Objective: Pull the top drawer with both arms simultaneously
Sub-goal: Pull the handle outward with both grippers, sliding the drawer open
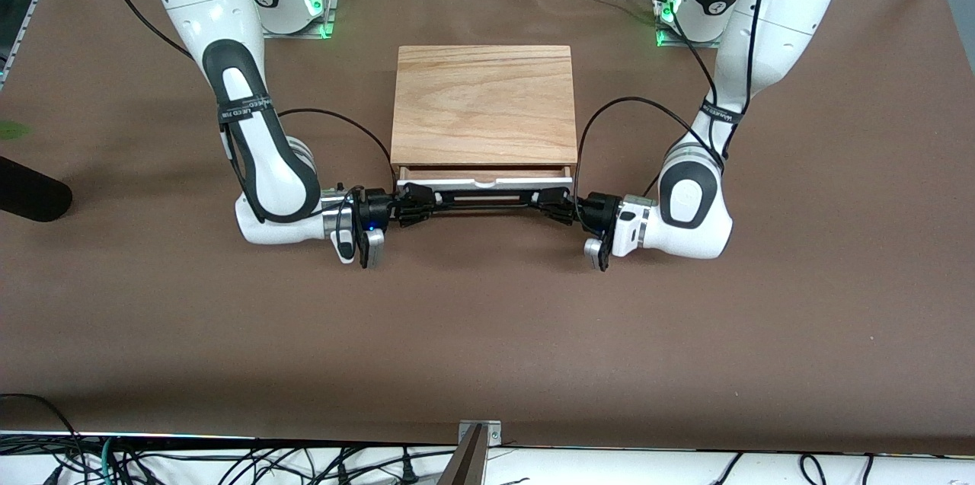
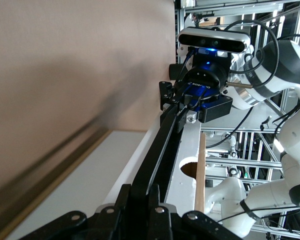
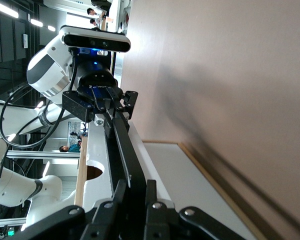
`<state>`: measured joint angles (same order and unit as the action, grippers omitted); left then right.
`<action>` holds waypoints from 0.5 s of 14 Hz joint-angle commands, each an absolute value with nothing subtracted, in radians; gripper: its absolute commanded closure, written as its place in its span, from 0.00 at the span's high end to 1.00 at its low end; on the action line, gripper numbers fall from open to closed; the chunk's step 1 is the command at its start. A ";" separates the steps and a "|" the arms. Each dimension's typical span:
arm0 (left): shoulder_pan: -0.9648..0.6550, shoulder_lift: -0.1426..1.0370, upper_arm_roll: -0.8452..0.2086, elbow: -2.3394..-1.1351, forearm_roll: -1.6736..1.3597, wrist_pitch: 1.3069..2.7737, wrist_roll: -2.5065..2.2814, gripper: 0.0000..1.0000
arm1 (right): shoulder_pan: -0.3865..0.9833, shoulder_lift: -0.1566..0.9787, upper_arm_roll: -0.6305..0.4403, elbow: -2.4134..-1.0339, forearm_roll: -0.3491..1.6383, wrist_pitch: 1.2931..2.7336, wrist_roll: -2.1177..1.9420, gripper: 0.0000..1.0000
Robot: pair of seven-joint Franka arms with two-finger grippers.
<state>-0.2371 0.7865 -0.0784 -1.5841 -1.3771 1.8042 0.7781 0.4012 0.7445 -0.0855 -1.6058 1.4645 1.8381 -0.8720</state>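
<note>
The top drawer has a white front panel and stands slightly out of the wooden cabinet. Its thin black bar handle runs along the front. My right gripper is shut on the handle's end toward the right arm's end of the table. My left gripper is shut on the other end. In the left wrist view my left gripper clamps the handle, with the right gripper farther along it. In the right wrist view my right gripper clamps the handle; the left gripper shows farther along.
A plain white lower drawer front sits under the top one, down to the brown table. A black object lies at the right arm's end of the table. Both forearms lie low beside the cabinet front.
</note>
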 commanded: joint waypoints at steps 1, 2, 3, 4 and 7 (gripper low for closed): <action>-0.213 0.905 -0.071 -1.426 -1.391 1.801 0.735 0.00 | 0.361 0.836 -0.080 -1.415 1.488 1.844 -0.833 0.01; -0.213 0.935 -0.068 -1.375 -1.388 1.812 0.698 0.00 | 0.360 0.845 -0.080 -1.398 1.488 1.845 -0.831 0.01; -0.213 0.957 -0.067 -1.335 -1.385 1.845 0.671 0.00 | 0.360 0.856 -0.080 -1.379 1.488 1.847 -0.816 0.01; -0.213 0.974 -0.067 -1.310 -1.387 1.874 0.657 0.00 | 0.360 0.868 -0.080 -1.352 1.488 1.847 -0.801 0.01; -0.210 1.040 -0.063 -1.203 -1.387 1.905 0.637 0.00 | 0.359 0.906 -0.080 -1.278 1.489 1.864 -0.756 0.02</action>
